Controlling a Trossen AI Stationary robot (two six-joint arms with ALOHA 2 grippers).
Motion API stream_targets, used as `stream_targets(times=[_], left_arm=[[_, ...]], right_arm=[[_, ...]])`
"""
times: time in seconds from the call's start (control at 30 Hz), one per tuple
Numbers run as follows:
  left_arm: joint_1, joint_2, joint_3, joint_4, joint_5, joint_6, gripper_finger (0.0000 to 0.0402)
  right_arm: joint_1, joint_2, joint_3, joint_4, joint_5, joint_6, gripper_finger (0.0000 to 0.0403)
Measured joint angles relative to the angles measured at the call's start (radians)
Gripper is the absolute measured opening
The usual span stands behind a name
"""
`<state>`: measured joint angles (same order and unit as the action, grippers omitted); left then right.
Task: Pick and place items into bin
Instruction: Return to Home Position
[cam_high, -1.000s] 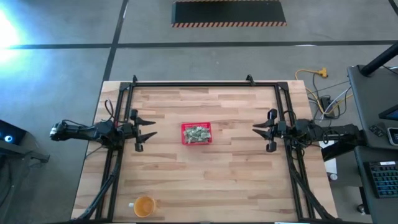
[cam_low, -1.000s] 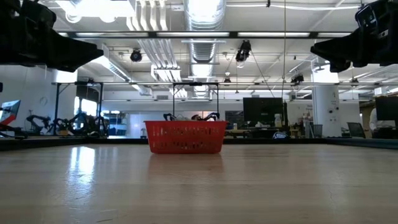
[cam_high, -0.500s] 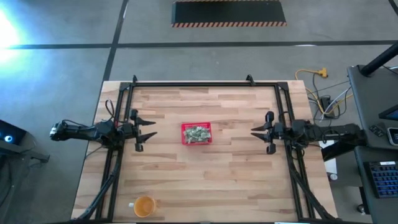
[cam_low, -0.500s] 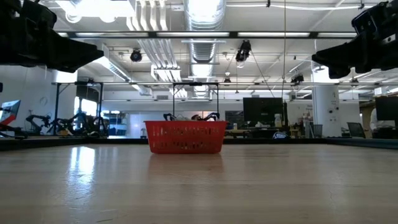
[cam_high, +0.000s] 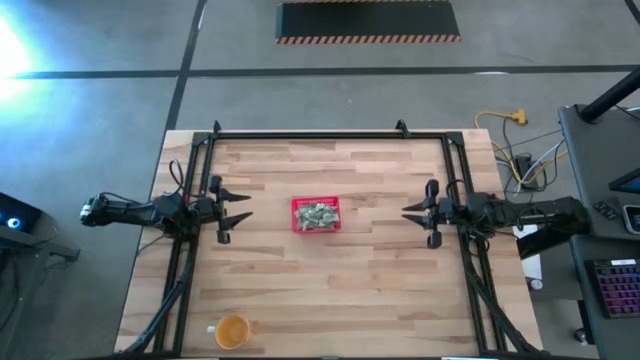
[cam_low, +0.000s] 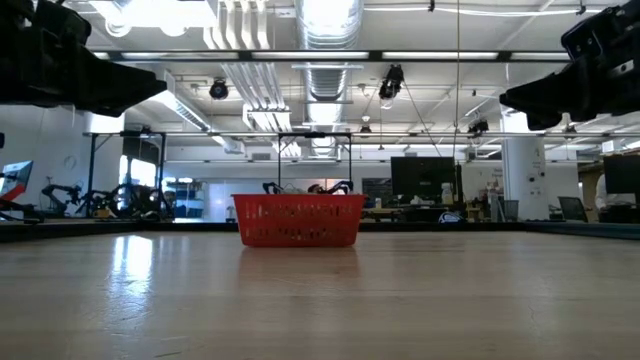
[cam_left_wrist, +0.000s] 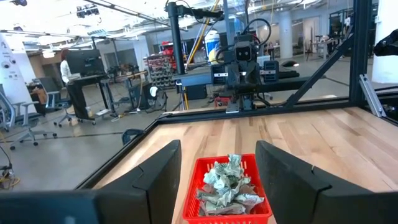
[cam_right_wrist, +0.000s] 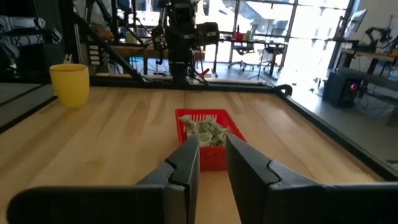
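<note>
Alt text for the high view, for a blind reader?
A red basket full of pale green packets sits centred between the left gripper and right gripper, the left part open, the right nearly shut, both empty. An orange cup stands at the table edge on the left arm's side.

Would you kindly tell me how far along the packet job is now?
Done: the packets sit heaped in the red basket, and no loose ones show on the table. In hand: nothing; the left gripper and right gripper hover empty, apart from the basket on either side. Remaining: seemingly only parking the arms.

packets (cam_high: 317, 215) too small to count
</note>
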<state>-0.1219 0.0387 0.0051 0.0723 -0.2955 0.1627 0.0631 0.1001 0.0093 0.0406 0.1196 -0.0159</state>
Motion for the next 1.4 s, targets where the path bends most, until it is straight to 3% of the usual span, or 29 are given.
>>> stream_targets(times=[1.4], left_arm=[[0.0,0.003,0.0,0.0,0.0,0.002,0.019]], right_arm=[[0.0,0.003,0.0,0.015,0.003,-0.039,0.0068]])
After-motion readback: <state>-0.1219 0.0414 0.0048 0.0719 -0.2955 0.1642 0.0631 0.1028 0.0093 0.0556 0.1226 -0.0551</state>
